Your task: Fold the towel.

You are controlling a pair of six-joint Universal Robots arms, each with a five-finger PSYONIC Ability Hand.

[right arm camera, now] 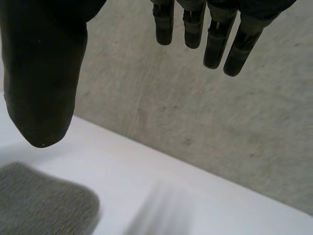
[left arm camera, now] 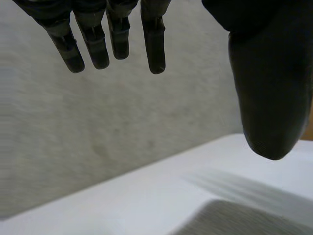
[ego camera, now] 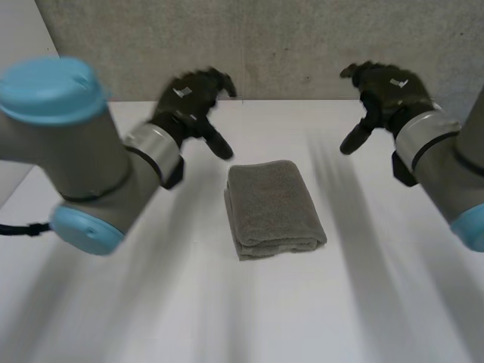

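A grey towel (ego camera: 274, 206) lies folded into a small thick rectangle in the middle of the white table (ego camera: 249, 310). My left hand (ego camera: 190, 103) hovers above the table to the towel's far left, fingers straight and spread, holding nothing. My right hand (ego camera: 386, 92) hovers to the towel's far right, also open and empty. In the left wrist view the fingers (left arm camera: 117, 36) and thumb (left arm camera: 269, 83) hang apart above a corner of the towel (left arm camera: 234, 220). In the right wrist view the thumb (right arm camera: 41, 73) and fingers (right arm camera: 215, 34) are spread over a rounded towel corner (right arm camera: 44, 205).
A rough grey wall (ego camera: 287, 45) runs along the table's far edge. Bare white tabletop surrounds the towel on all sides.
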